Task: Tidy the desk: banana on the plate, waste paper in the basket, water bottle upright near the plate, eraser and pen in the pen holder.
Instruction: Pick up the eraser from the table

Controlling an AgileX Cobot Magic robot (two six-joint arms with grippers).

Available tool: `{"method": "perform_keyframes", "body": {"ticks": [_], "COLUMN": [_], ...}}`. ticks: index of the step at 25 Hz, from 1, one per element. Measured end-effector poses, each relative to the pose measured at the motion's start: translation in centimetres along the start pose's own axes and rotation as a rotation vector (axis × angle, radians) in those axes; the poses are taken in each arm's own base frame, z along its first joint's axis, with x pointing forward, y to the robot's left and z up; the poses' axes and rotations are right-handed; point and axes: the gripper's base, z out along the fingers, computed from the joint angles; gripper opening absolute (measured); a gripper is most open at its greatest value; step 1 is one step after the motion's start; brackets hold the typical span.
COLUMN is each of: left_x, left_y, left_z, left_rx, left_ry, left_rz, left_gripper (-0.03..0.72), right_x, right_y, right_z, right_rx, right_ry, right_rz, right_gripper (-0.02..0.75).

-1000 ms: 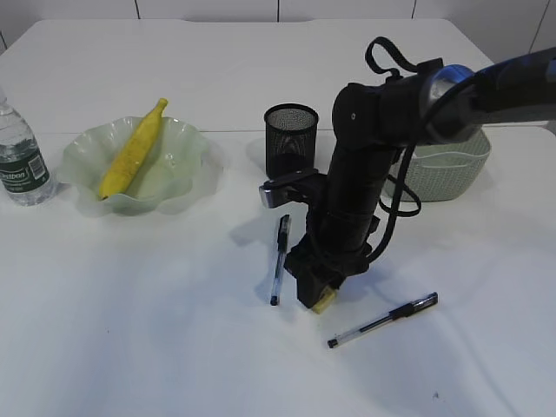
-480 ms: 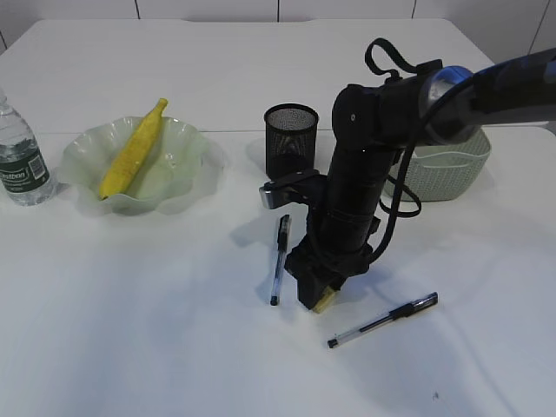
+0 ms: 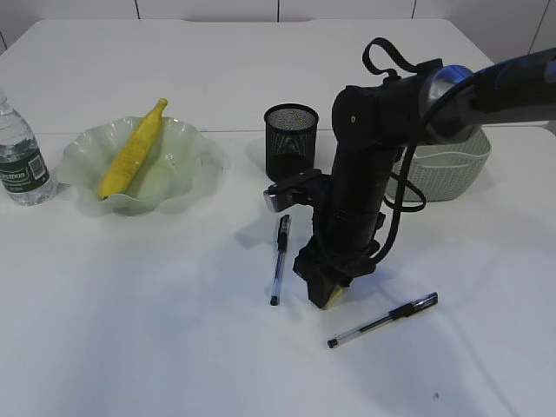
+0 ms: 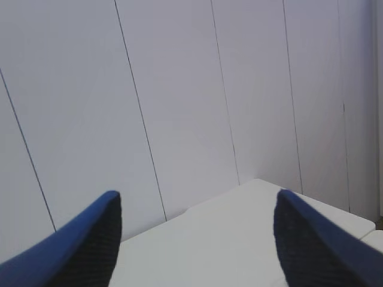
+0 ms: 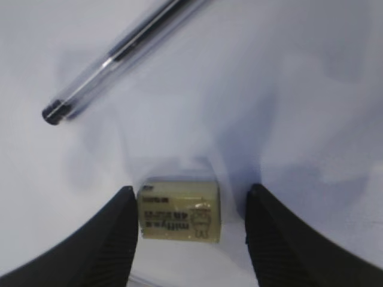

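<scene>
A pale yellow eraser (image 5: 179,210) lies on the white table between the fingers of my right gripper (image 5: 192,190). That gripper is open and points straight down; its left finger is at the eraser's side and a gap shows at the right finger. In the exterior view the right gripper (image 3: 323,294) stands over the eraser (image 3: 331,301). A pen (image 3: 279,259) lies to its left, a second pen (image 3: 382,320) to its right. The banana (image 3: 135,149) lies on the green plate (image 3: 87,201). The water bottle (image 3: 19,156) stands upright left of the plate. The black mesh pen holder (image 3: 290,139) stands behind. No waste paper shows. My left gripper (image 4: 195,194) is open and empty, facing a wall.
A pale green basket (image 3: 447,174) stands at the back right, partly behind the right arm. A clear pen (image 5: 125,45) lies just ahead of the eraser in the right wrist view. The table's far edge runs along the back.
The right arm has shifted slightly to the right over the eraser. The eraser has moved slightly to the right with it. Nothing else has moved.
</scene>
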Motion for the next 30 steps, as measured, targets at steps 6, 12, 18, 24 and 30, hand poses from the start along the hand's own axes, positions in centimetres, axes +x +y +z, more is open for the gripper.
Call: {"method": "perform_keyframes", "body": {"ticks": [6,12,18,24,30], "left_x": [0.00,0.01,0.01,0.01,0.01], "left_y": [0.00,-0.02,-0.02,-0.02,-0.02], "left_z": [0.00,0.00,0.00,0.00,0.00], "left_rx": [0.000,0.002,0.002,0.002,0.002], "left_ry": [0.000,0.001,0.001,0.001,0.001], "left_rz": [0.000,-0.002,-0.002,-0.002,-0.002], "left_gripper": [0.558,0.558,0.558,0.558,0.558], "right_x": [0.04,0.04,0.03,-0.02,0.01], "right_y": [-0.13,-0.13,-0.14,-0.24,-0.32], "right_z": [0.00,0.00,0.00,0.00,-0.01], "right_rx": [0.014,0.014,0.015,0.027,0.035], "right_ry": [0.004,0.004,0.004,-0.002,0.002], "right_rz": [-0.008,-0.008,-0.008,-0.011,-0.016], "right_gripper": [0.430,0.430,0.430,0.416,0.412]}}
